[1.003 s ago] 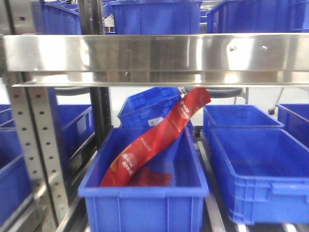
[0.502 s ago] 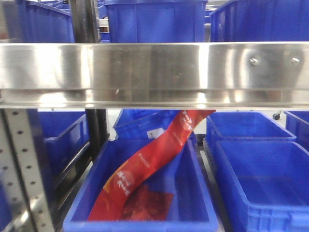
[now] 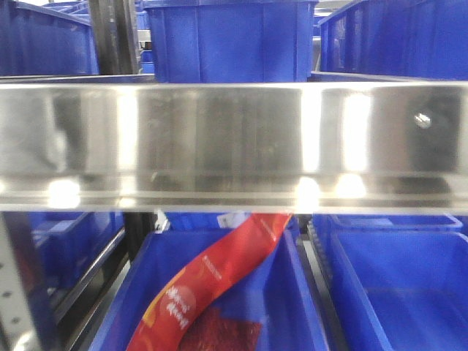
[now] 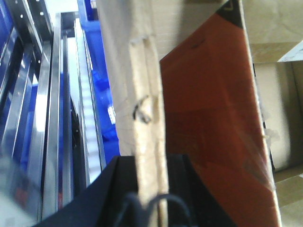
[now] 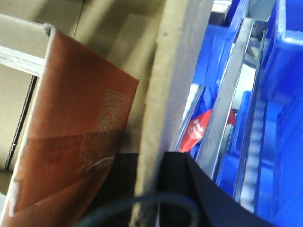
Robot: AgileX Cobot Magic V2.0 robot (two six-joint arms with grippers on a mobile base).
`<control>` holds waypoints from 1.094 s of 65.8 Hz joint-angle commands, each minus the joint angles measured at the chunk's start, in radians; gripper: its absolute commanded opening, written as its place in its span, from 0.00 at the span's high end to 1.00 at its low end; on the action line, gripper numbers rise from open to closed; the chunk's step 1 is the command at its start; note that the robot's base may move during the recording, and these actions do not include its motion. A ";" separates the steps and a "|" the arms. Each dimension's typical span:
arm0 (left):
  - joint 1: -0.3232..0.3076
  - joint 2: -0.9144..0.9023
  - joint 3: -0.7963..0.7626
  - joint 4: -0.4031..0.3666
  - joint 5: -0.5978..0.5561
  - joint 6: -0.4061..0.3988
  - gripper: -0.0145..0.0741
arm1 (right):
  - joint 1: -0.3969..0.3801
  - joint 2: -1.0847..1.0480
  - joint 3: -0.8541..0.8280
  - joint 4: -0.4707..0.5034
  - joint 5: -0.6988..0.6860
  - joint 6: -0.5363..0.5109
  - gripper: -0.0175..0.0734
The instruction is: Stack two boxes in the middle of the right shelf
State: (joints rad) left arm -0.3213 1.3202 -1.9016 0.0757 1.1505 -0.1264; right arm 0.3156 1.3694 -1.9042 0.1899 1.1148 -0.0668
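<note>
The left gripper (image 4: 149, 182) is clenched on the top edge of one wall of the cardboard box (image 4: 142, 71), a black jaw on either side of the board. The right gripper (image 5: 151, 165) pinches the opposite wall in the same way. So the box hangs between the two arms, held by its walls, close in front of the racking. It does not show in the front view at all. A reddish-brown panel (image 4: 208, 118) stands inside it against the wall the left arm holds.

Ahead, the steel beam (image 3: 234, 146) of a shelf level crosses the whole front view. Blue bins (image 3: 230, 40) sit on the level above it. Below it, another bin holds a long red packet (image 3: 212, 278) leaning up towards the beam. I cannot tell from here which level counts as the middle one.

This looks like the carry towards the shelf, with nothing stacked yet. To do it well, both arms should rise and advance together, so the thin walls are not twisted or torn in the pinch. The box bottom should clear the beam's front lip before going in. It should be set down flat and square, leaving a level top for the second box.
</note>
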 commanded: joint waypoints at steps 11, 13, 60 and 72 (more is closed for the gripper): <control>0.000 -0.010 -0.012 0.024 -0.049 0.002 0.96 | -0.002 -0.012 -0.012 -0.003 -0.052 -0.020 0.98; 0.000 -0.008 -0.012 0.024 -0.049 0.002 0.96 | -0.002 -0.012 -0.012 -0.003 -0.052 -0.020 0.98; 0.000 -0.008 -0.012 0.024 -0.049 0.002 0.96 | -0.002 -0.012 -0.012 -0.003 -0.052 -0.020 0.98; 0.000 -0.008 -0.012 0.024 -0.049 0.002 0.96 | -0.002 -0.012 -0.012 -0.003 -0.052 -0.020 0.98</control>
State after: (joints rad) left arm -0.3213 1.3202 -1.9016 0.0757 1.1505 -0.1264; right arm 0.3156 1.3694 -1.9042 0.1899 1.1148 -0.0668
